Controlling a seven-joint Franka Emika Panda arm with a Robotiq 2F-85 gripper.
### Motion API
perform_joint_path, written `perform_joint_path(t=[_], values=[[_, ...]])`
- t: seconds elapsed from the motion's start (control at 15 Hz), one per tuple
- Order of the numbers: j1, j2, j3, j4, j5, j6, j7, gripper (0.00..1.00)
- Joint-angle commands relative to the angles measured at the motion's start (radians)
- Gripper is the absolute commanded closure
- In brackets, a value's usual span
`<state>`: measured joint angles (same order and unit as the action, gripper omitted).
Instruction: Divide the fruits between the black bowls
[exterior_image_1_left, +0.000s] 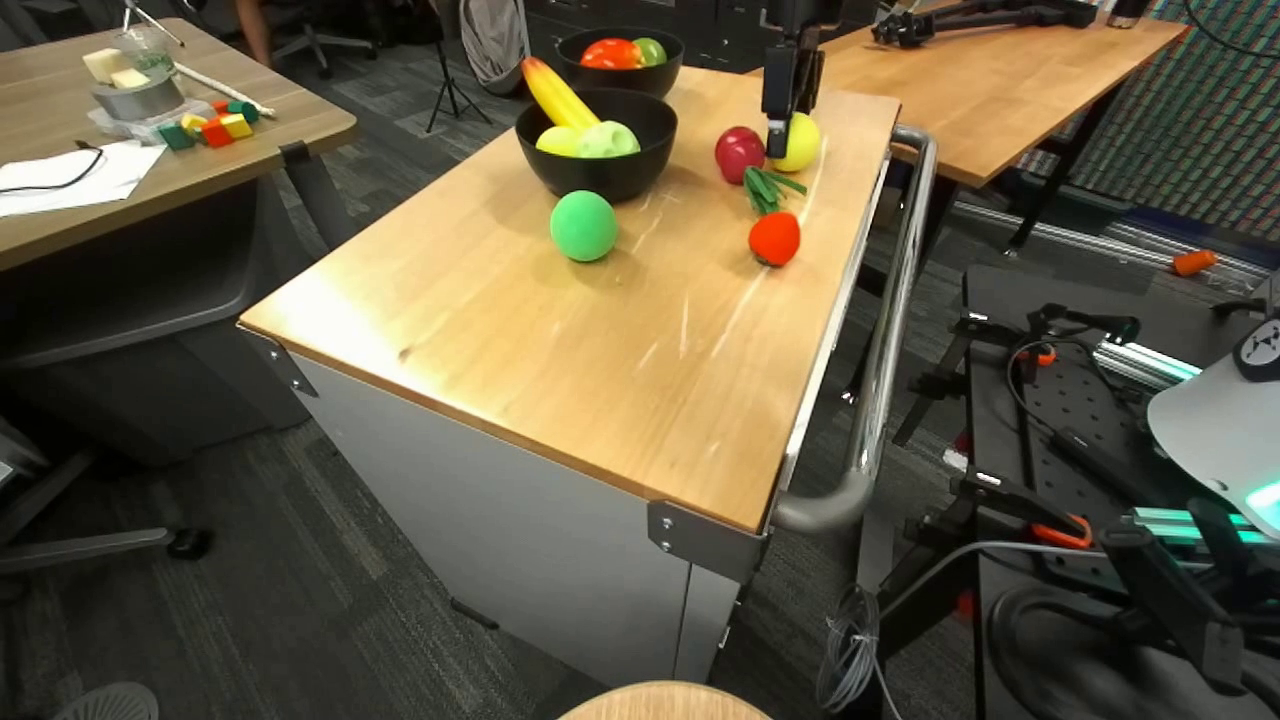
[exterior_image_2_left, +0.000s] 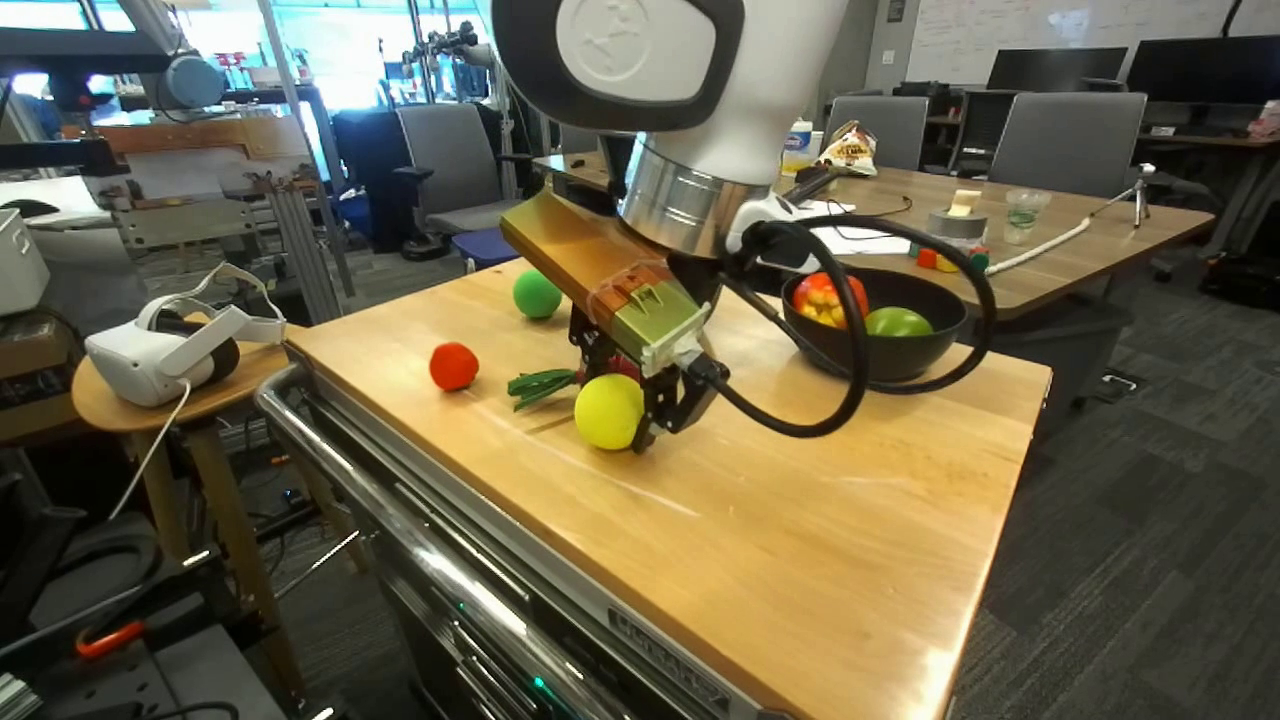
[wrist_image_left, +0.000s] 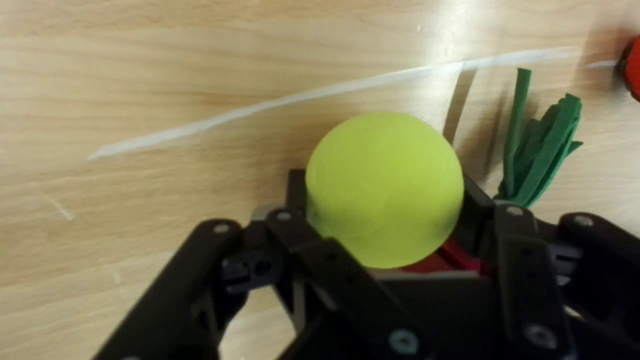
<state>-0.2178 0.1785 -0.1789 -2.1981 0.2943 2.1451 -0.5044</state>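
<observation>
Closing on the yellow ball (wrist_image_left: 384, 185), the gripper (wrist_image_left: 385, 196) sits low at the table (exterior_image_1_left: 540, 330), its jaws at both sides. Just beside it lie the red piece (exterior_image_1_left: 739, 153) and green leaves (wrist_image_left: 539, 152); the orange-red piece (exterior_image_1_left: 775, 238) is near. Farther from the gripper are the green ball (exterior_image_1_left: 584, 226), a bowl (exterior_image_1_left: 612, 180) with banana (exterior_image_1_left: 560, 97), yellow fruit (exterior_image_1_left: 557, 142) and pale green fruit (exterior_image_1_left: 608, 140), and another bowl (exterior_image_1_left: 655, 83) with red fruit (exterior_image_1_left: 611, 54) and green fruit (exterior_image_1_left: 650, 52).
</observation>
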Motion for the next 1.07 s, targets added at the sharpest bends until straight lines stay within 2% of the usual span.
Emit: perform_joint_path(t=[0.0, 0.13, 0.27, 0.47, 0.67, 1.0], values=[[-0.016, 0.023, 0.012, 0.057, -0.013, -0.045, 0.018, 0.64], [-0.016, -0.004, 0.008, 0.053, -0.032, -0.034, 0.022, 0.67], [0.000, -0.044, -0.001, 0.051, -0.129, 0.023, 0.059, 0.68], [0.024, -0.067, 0.004, 0.136, -0.303, 0.032, 0.136, 0.68], [0.045, 0.012, 0.020, 0.313, -0.401, 0.046, 0.171, 0.68], [0.054, 0.221, 0.045, 0.605, -0.426, 0.027, 0.189, 0.68]])
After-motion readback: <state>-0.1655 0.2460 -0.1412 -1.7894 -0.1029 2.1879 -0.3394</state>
